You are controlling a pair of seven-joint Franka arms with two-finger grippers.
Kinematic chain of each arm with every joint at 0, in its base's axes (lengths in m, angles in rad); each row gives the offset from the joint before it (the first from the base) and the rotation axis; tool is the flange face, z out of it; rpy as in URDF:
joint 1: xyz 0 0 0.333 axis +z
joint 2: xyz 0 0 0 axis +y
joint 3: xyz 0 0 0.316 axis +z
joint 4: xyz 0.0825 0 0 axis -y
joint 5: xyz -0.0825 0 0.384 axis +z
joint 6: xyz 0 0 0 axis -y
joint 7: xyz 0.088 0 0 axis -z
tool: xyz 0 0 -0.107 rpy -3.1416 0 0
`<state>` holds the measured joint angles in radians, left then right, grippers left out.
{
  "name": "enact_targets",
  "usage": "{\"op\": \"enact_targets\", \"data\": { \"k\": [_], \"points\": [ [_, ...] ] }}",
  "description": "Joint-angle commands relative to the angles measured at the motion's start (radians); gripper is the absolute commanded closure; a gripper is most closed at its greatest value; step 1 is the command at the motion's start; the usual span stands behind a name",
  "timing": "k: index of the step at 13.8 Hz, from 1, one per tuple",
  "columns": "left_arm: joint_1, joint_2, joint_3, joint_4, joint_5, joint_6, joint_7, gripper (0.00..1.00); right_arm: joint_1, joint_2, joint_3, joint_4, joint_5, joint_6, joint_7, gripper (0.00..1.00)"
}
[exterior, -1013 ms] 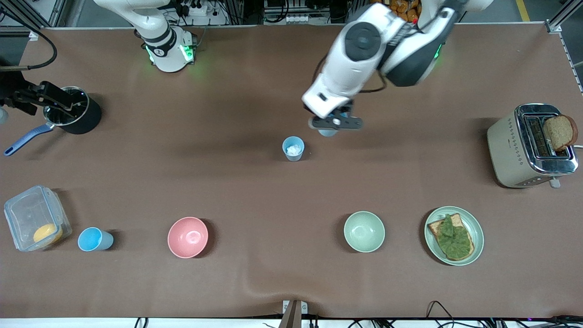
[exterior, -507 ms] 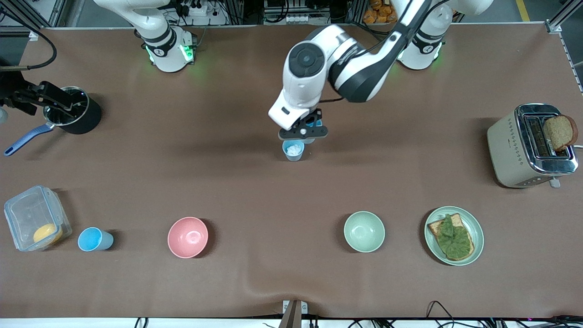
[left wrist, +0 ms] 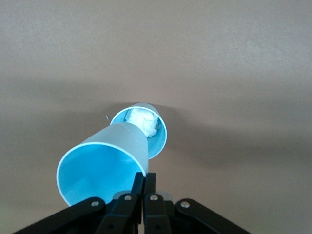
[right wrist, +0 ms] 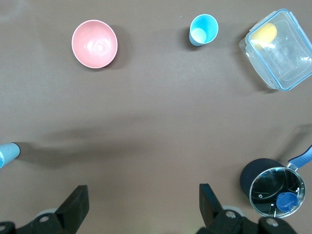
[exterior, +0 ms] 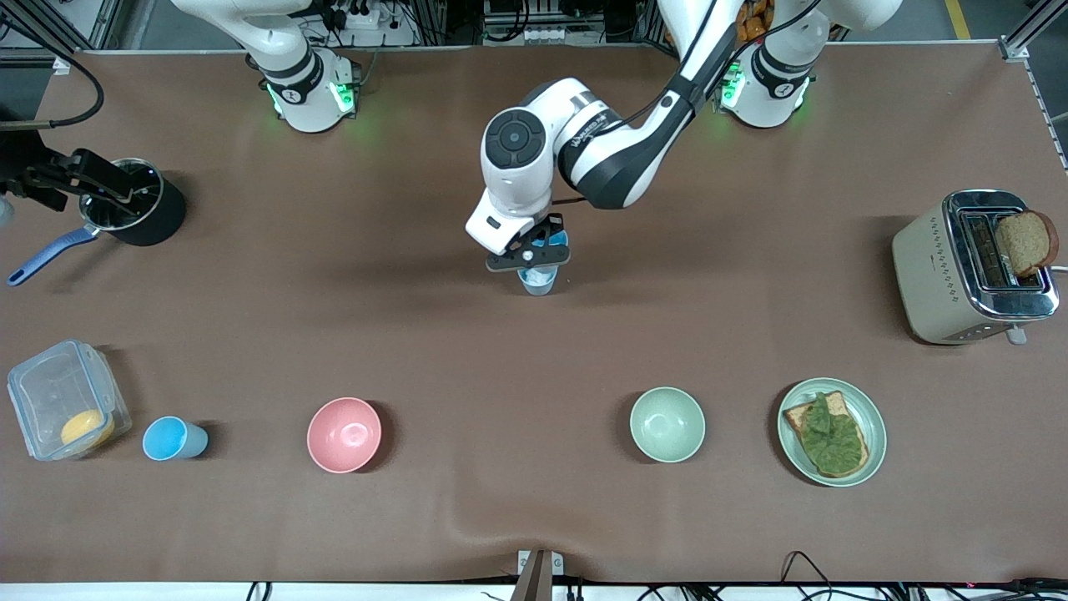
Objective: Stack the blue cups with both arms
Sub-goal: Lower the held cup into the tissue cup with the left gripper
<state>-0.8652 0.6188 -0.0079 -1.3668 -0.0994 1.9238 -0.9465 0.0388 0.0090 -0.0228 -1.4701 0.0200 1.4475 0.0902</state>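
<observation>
A pale-blue cup with a white wad in it stands upright in the middle of the table. My left gripper hangs right over it, shut on the rim of a second blue cup. One finger is inside that cup's wall and one outside. The held cup's base points down at the standing cup's mouth and overlaps it in the left wrist view; I cannot tell whether they touch. My right gripper waits open and high above the table, nothing between its fingers.
Along the edge nearest the front camera stand a clear box, a brighter blue cup, a pink bowl, a green bowl and a plate of toast. A toaster and a black pot sit at the table's ends.
My left arm has swung toward the right arm's end with its cup, ending over the cup with the wad and a little lower. The right arm has not moved.
</observation>
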Motion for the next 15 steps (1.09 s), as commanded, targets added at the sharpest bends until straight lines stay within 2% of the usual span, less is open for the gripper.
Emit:
{"op": "enact_targets", "data": {
  "k": [1,15],
  "points": [
    [-0.031,0.038,0.026,0.052,0.014,0.015,-0.034,1.00,-0.022,0.012,0.012,0.028,0.006,-0.018,-0.012,0.00],
    [-0.052,0.059,0.060,0.051,0.015,0.049,-0.020,1.00,-0.022,0.012,0.011,0.027,0.006,-0.022,-0.012,0.00]
  ]
}}
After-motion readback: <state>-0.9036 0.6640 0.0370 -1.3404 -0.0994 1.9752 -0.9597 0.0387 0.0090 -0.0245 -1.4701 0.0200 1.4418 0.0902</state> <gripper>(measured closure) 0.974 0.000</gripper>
